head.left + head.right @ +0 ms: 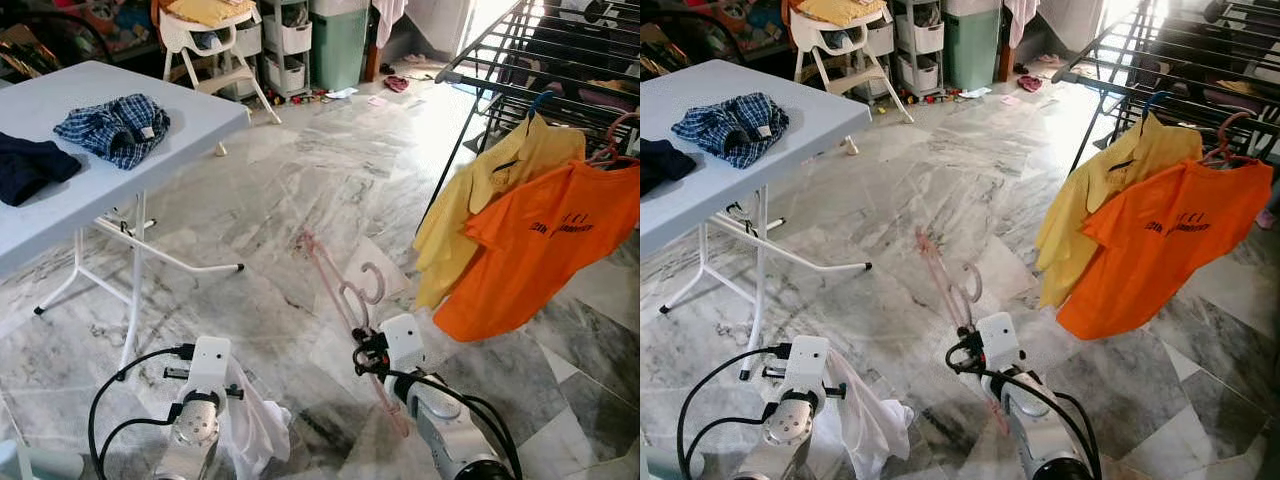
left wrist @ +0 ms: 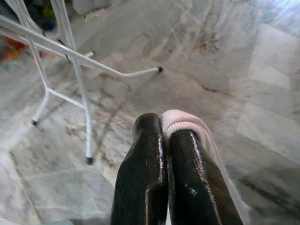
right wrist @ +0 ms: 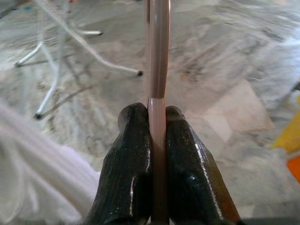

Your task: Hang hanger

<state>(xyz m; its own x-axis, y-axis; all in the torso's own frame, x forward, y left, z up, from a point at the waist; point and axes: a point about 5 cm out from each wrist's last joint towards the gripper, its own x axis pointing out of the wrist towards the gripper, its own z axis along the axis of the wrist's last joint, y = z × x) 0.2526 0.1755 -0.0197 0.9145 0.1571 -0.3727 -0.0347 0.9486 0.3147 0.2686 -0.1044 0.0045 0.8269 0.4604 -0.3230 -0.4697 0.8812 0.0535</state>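
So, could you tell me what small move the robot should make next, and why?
Probably bring the two grippers together: the right gripper is shut on the pink hanger, the left gripper on the white garment, and the garment hangs beside the hanger, not yet on it.

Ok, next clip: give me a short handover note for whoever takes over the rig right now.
Right tool: shut on the pink hanger, held out low over the marble floor.
Left tool: shut on a white garment, which hangs beside the left arm.
Drying rack: ahead on the right, already carrying a yellow shirt and an orange T-shirt.
Done: hanger and garment both picked up.
Left: the garment is not on the hanger yet, and the hanger is not hooked on the rack.
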